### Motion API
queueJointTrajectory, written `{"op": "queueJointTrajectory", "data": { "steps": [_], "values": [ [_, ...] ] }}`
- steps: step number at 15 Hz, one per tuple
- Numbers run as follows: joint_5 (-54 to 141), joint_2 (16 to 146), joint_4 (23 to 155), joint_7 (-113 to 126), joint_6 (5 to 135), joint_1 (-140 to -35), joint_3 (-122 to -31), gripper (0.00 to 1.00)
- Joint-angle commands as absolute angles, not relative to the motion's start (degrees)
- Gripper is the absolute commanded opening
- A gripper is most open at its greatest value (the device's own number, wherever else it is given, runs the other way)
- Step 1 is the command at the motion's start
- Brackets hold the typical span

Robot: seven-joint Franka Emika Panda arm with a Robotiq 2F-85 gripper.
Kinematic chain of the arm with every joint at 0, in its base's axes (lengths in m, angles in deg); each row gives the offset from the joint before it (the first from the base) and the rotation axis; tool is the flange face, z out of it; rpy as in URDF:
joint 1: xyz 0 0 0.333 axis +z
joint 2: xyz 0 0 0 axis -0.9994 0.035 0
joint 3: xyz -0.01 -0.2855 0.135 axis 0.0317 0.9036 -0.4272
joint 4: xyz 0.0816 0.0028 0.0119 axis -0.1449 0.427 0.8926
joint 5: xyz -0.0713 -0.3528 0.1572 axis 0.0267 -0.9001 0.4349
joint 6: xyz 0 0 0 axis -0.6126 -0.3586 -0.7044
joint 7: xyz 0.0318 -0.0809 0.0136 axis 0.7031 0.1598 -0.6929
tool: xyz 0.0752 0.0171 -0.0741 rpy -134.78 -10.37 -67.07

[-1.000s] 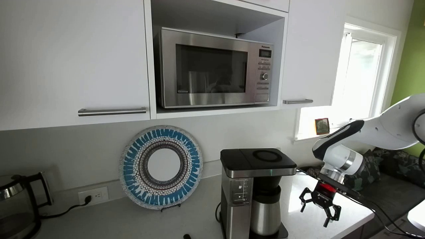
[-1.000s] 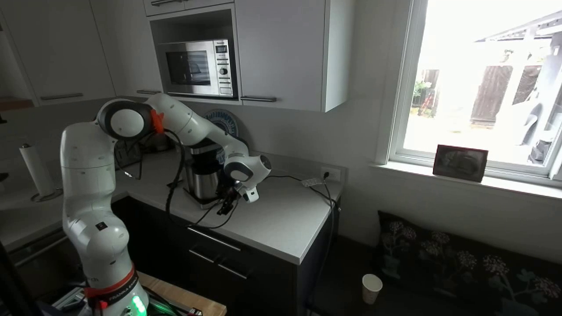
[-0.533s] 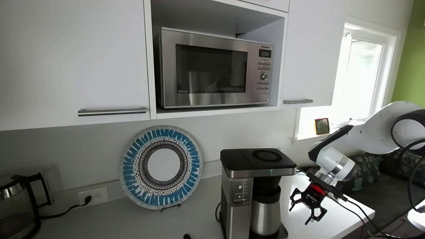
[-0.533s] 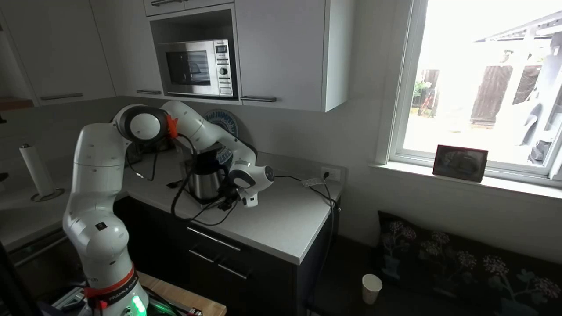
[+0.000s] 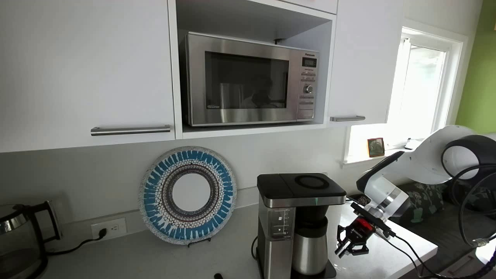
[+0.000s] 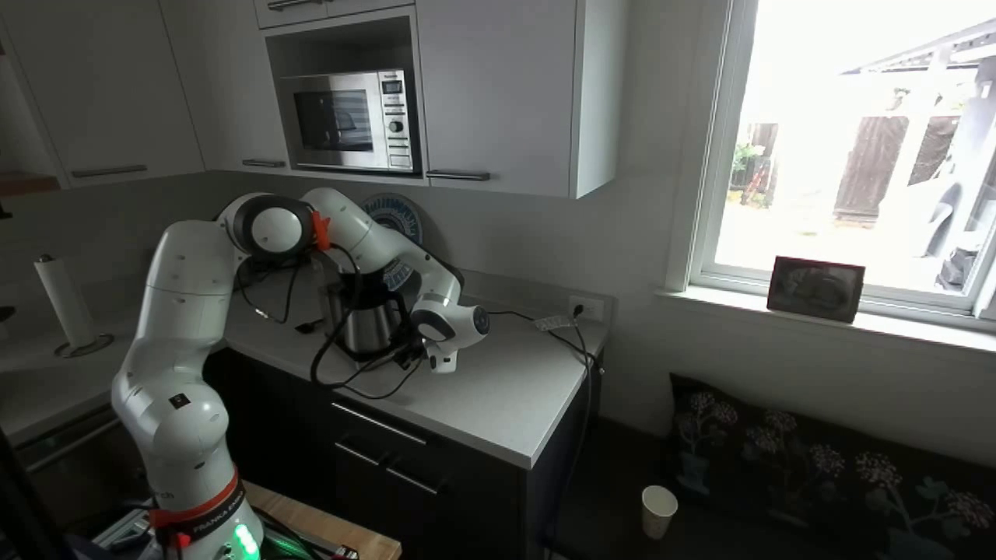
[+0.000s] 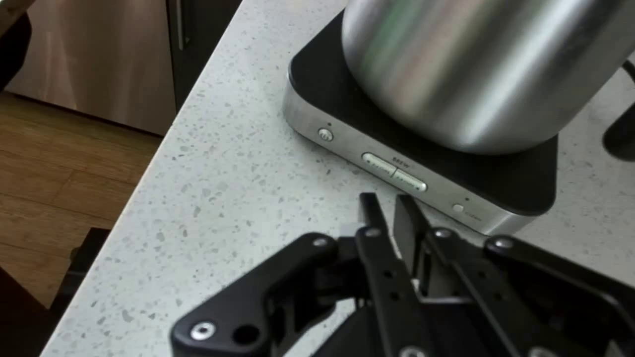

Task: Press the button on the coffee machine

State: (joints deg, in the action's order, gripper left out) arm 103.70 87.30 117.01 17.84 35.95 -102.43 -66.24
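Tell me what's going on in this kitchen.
A robot arm is at the coffee machine, its jaws close in front of the brew buttons, apparently to press one. The jaws stand a narrow gap apart, holding nothing; no contact with the machine shows. The carafe stands on the base.

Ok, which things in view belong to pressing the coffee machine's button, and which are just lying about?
For the job:
boxy black-and-silver coffee machine
small pale buttons along its silver base; which one is unclear
black two-fingered robot hand

Just lying about:
stainless-steel microwave
round blue-patterned disc
black-handled glass kettle
white paper cup
rectangular reddish-framed picture
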Motion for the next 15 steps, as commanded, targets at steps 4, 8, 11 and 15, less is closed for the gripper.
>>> {"op": "queueJointTrajectory", "data": {
  "steps": [4,8,11,15],
  "values": [
    [105.3,89.8,115.6,19.7,35.5,-102.3,-67.0,0.00],
    [105.9,89.9,115.8,20.4,35.9,-102.1,-67.3,0.00],
    [106.7,90.0,115.9,21.1,36.4,-101.9,-67.5,0.00],
    [107.9,90.2,116.0,22.2,38.1,-101.3,-67.6,0.00]
  ]
}}
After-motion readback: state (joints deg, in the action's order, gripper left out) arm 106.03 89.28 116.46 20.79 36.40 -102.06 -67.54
